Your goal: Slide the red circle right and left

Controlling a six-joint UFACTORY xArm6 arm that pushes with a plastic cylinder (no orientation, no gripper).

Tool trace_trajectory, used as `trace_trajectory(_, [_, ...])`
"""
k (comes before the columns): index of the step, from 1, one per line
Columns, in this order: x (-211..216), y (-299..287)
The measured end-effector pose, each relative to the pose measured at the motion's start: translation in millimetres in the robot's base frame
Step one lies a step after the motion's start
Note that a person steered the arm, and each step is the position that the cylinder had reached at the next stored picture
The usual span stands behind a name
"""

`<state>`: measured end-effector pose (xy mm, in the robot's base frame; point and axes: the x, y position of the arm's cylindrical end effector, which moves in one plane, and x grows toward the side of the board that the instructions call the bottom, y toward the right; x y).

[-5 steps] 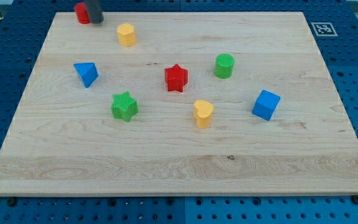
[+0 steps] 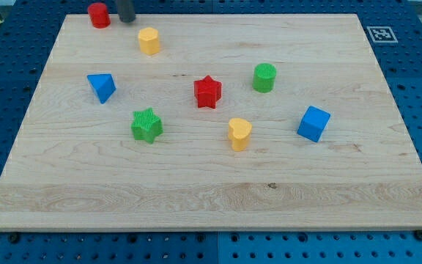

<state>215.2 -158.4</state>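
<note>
The red circle (image 2: pixel 98 15) stands at the board's top left corner. My tip (image 2: pixel 127 20) is at the view's top edge, a short way to the right of the red circle, with a small gap between them. The rod runs out of the frame above. A yellow block (image 2: pixel 149 41) sits just below and right of my tip.
On the wooden board (image 2: pixel 211 183) lie a blue triangle (image 2: pixel 102 86), a green star (image 2: pixel 146 125), a red star (image 2: pixel 207 92), a green cylinder (image 2: pixel 264 77), a yellow heart (image 2: pixel 239 133) and a blue cube (image 2: pixel 313 123). A marker tag (image 2: pixel 382 34) is at the top right.
My tip has moved right and slightly up, away from the red circle, which it touched before. The red circle has stayed in place.
</note>
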Motion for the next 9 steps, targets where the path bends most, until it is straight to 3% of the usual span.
trace_trajectory(1, [62.0, 8.0])
trace_trajectory(2, [87.8, -37.5])
trace_trajectory(3, [58.6, -91.4])
trace_trajectory(4, [-11.3, -114.7])
trace_trajectory(7, [-23.7, -122.2])
trace_trajectory(9, [-24.1, -89.4])
